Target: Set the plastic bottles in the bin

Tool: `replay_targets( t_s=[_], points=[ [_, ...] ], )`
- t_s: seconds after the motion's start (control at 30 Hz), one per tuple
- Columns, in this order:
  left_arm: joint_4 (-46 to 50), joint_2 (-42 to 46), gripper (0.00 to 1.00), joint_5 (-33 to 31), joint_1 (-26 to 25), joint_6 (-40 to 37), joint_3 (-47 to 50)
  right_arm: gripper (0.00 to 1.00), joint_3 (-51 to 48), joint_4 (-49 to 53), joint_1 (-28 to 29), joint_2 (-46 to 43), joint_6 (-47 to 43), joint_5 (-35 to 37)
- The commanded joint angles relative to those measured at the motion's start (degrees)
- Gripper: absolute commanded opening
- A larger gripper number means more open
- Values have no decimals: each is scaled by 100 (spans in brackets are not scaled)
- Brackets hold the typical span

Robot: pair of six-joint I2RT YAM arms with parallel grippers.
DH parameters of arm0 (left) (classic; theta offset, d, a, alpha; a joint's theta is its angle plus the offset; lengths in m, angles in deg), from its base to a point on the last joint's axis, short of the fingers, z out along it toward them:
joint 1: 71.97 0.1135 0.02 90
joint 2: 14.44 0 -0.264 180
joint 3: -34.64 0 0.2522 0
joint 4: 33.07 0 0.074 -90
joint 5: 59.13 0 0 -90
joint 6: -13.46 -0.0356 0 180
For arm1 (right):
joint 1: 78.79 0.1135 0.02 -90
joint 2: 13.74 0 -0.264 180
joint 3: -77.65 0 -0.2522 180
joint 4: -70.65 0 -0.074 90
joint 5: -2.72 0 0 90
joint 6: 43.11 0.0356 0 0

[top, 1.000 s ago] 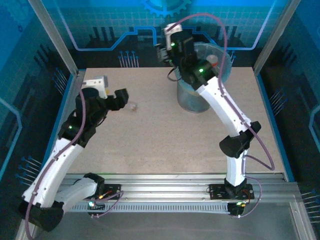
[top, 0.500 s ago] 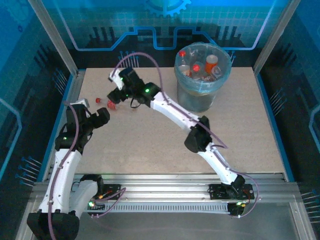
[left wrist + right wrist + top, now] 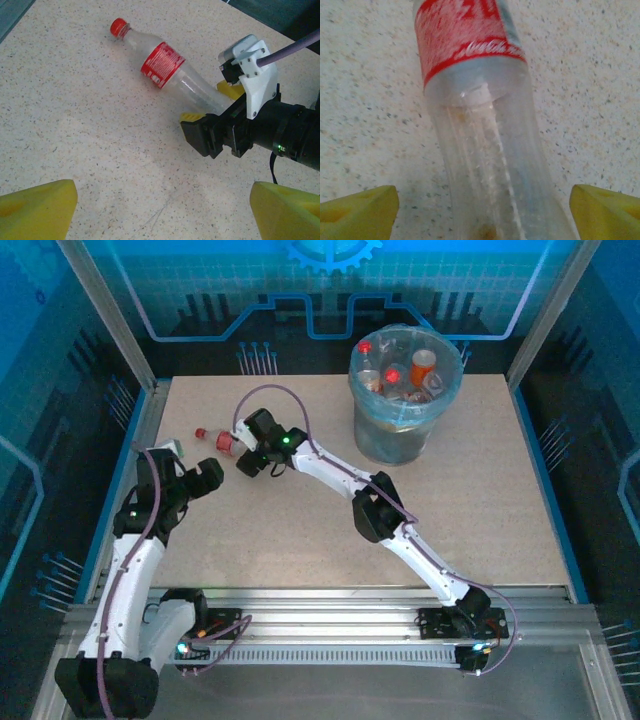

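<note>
A clear plastic bottle (image 3: 222, 440) with a red cap and red label lies on the table at the left. In the left wrist view this bottle (image 3: 165, 62) points its cap up-left. My right gripper (image 3: 240, 450) is open and straddles its base end. In the right wrist view the bottle (image 3: 480, 130) runs between the yellow fingertips (image 3: 362, 210), with a gap on each side. My left gripper (image 3: 162, 210) hangs open over bare table just short of the bottle, holding nothing. The grey bin (image 3: 390, 440), lined with a pale blue bag, stands at the back right and holds several bottles (image 3: 423, 365).
The right arm (image 3: 370, 505) stretches diagonally across the middle of the table from its base at the front right. The left arm (image 3: 135, 530) rises along the left side. Blue walls and metal posts close in the table.
My right arm has swung from above the bin over to the left and come down around the bottle's base. My left arm has drawn back toward the near left.
</note>
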Motion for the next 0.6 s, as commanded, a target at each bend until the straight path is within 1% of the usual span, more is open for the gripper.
replay_targets(
  t_s=[0.0, 0.03, 0.1, 0.23, 0.33, 0.43, 0.5, 0.57],
  points=[
    [-179, -100, 90, 129, 53, 122, 9, 81, 64, 321, -24, 116, -211, -172],
    [-191, -118, 90, 137, 56, 125, -9, 78, 51, 359, -22, 91, -231, -174],
    [-198, -162, 90, 118, 65, 129, -81, 69, -10, 421, -27, 11, -253, -152],
    [-224, -155, 91, 99, 69, 139, -185, 58, -79, 619, -41, -286, -195, -53],
    [-267, -155, 90, 124, 83, 226, -286, 51, -282, 815, -49, -725, -1, -83],
    [-293, -155, 90, 215, 78, 372, -444, 47, -846, 895, -42, -1434, 330, -166],
    [-303, -156, 90, 333, 83, 490, -570, 45, -1490, 762, -43, -2031, 563, -269],
    [-310, -155, 90, 492, 78, 661, -710, 45, -2386, 462, -31, -2807, 775, -395]
  ],
)
